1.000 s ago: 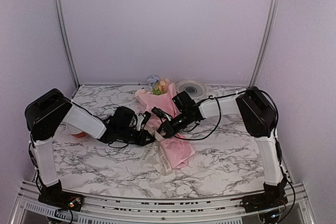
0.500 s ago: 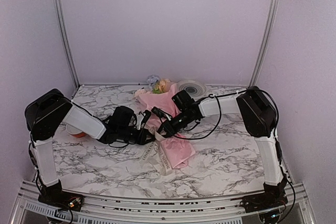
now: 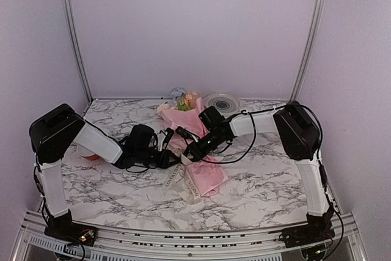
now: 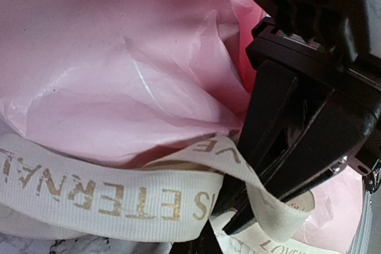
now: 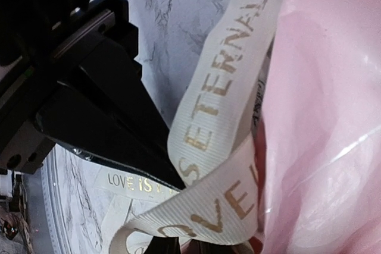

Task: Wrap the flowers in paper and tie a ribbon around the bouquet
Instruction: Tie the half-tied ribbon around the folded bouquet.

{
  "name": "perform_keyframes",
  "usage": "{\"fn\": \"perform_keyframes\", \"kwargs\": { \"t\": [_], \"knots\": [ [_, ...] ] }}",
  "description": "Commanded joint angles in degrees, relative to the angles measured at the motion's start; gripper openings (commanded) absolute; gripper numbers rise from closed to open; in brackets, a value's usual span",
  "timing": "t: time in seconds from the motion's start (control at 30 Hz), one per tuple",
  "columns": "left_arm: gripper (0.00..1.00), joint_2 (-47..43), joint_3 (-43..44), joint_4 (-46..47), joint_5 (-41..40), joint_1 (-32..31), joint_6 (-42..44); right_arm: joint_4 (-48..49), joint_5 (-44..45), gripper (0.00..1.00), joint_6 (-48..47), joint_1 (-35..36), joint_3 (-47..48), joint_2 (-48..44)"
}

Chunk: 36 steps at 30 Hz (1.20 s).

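— Where's the bouquet (image 3: 197,128)?
— Flat on the table (image 3: 263,181), flowers (image 3: 186,100) pointing away, ribbon (image 4: 119,197) across its middle!
— And the fingers?
— Left gripper (image 3: 171,159) clamped tight on the ribbon, right gripper (image 3: 188,153) slightly open beside it, tips just beside each other!

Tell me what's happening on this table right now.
Two robot arms are tying up a bouquet that lies on the marble table. The flowers are already wrapped in pink paper, with blooms showing at the far end. The cream ribbon crosses its middle. The left gripper and right gripper meet there, the left apparently pinching a stretch of ribbon, the right slightly open. No finished bow is visible yet.
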Motion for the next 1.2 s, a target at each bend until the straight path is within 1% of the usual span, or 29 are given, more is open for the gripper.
{"fn": "perform_keyframes", "kwargs": {
  "t": [0.0,0.07,0.17,0.23,0.27,0.5,0.63,0.9,0.97,1.0,1.1,1.17],
  "knots": [
    [0.00,-0.87,-0.98,2.40,-0.55,0.25,0.52,-2.58,3.20,0.14,-1.20,0.99,1.82,1.58],
    [0.00,-0.35,-0.72,2.39,-0.43,0.27,0.31,-3.07,4.06,0.13,-1.41,1.02,2.25,1.85],
    [0.00,-0.13,-0.43,2.59,-0.23,0.26,0.22,-2.79,3.26,0.07,-1.09,1.14,2.47,2.04],
    [0.00,-0.11,-0.41,2.75,-0.20,0.33,0.37,-3.06,2.24,0.01,-1.30,1.32,2.85,2.26],
    [0.00,-0.27,-0.41,2.69,-0.20,0.35,0.42,-3.20,1.90,0.00,-1.37,1.36,2.91,2.31],
    [0.00,-3.69,-2.51,2.70,-0.21,0.44,2.56,-1.56,-1.33,0.00,0.91,-0.22,2.78,0.13],
    [0.06,-6.33,-4.65,2.73,-1.42,0.44,4.54,1.20,-3.40,0.00,2.71,-1.63,1.71,-2.73],
    [0.13,-6.43,-5.28,1.43,-1.90,0.49,6.11,2.74,-3.36,0.00,3.95,-3.01,-0.29,-4.94],
    [0.12,-6.43,-4.79,-1.80,-3.55,0.45,6.01,2.44,-2.89,0.00,3.92,-2.94,-0.22,-4.67],
    [0.11,-6.62,-4.49,-3.44,-3.84,0.52,5.91,2.11,-2.86,0.00,3.78,-2.87,-0.01,-4.43],
    [0.06,-9.23,-5.94,-5.14,-4.50,0.48,5.01,1.67,-2.95,0.00,3.69,-1.66,0.22,-3.52],
    [0.06,-9.81,-6.44,-7.54,-5.41,0.44,4.82,0.11,-2.12,0.00,2.58,-0.94,1.07,-2.57]
  ]
}}
